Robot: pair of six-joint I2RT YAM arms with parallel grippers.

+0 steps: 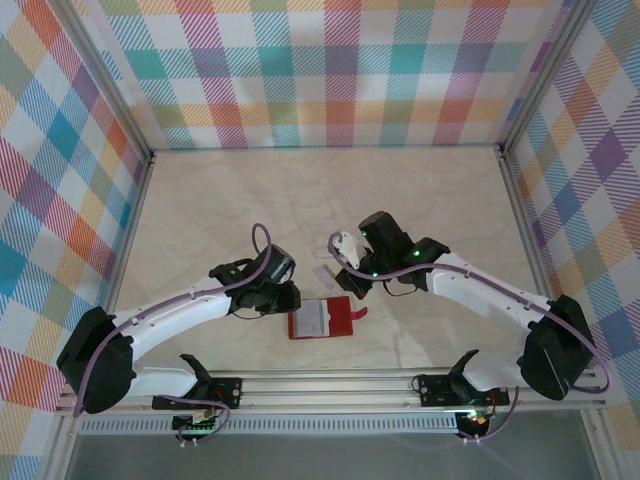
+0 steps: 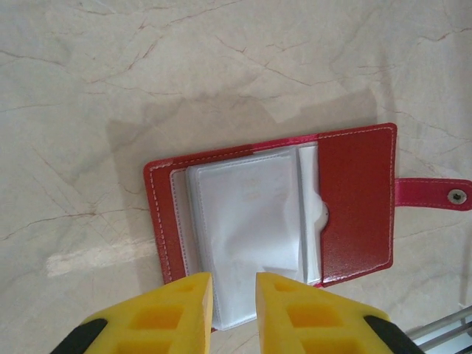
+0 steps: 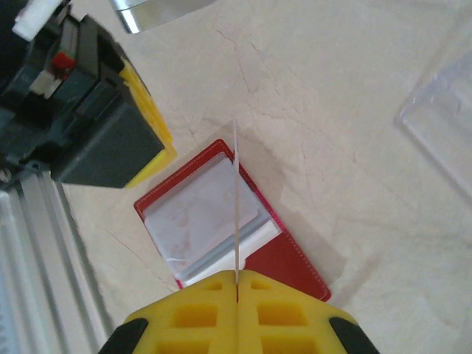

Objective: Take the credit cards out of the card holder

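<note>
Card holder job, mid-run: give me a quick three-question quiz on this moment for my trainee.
1. True or false: the card holder lies closed.
2. The right gripper is shut on: A the credit card; B the snap tab; C nothing.
3. Which gripper stands at the holder's edge, jaws apart?
Key: 1 false, it lies open; 2 A; 3 left gripper.
</note>
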